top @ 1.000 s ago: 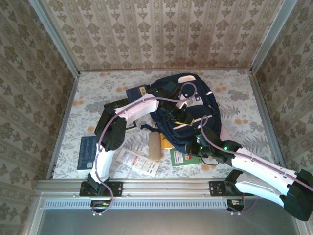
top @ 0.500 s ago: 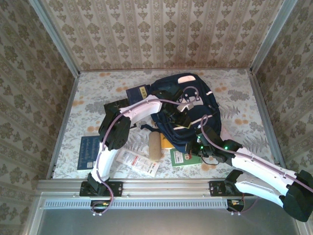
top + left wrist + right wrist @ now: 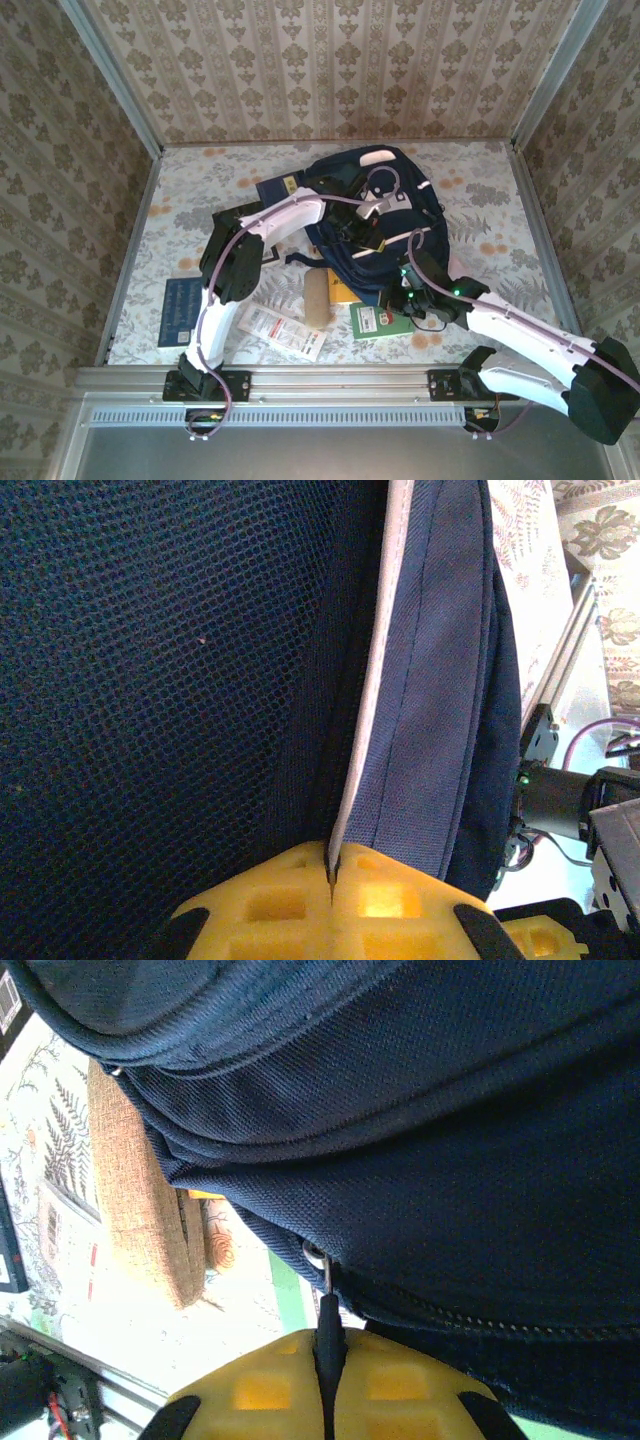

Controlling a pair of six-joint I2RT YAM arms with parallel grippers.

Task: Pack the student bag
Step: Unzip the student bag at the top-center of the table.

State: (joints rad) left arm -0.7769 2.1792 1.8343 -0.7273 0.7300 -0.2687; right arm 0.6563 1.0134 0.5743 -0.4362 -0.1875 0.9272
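Centrally in the top view, the student bag (image 3: pixel 385 215) is seen lying on the floral table (image 3: pixel 480 200), slightly toward 1 o'clock from the table's middle. The left gripper (image 3: pixel 358 240) is placed near the bag's middle. In the left wrist view its yellow fingers (image 3: pixel 270 905) are pressed together on a pale trim strip (image 3: pixel 372 680) of the bag, with dark mesh fabric (image 3: pixel 150 680) at 9 o'clock of that strip. The right gripper (image 3: pixel 398 290) is set at the bag's 6 o'clock edge. In the right wrist view it is clenched on a black zipper pull (image 3: pixel 326 1310), which is hung from a metal ring (image 3: pixel 314 1254) on the bag's seam. A tan fabric roll (image 3: pixel 317 298) is laid at 7 o'clock of the bag, and a green book (image 3: pixel 372 320) just beside the 6 o'clock edge. A labelled blue book (image 3: pixel 278 190) is found at 10 o'clock of the bag, a plain blue book (image 3: pixel 180 310) near the table's 8 o'clock edge, and a white-and-red packet (image 3: pixel 283 332) at 7 o'clock of the roll.
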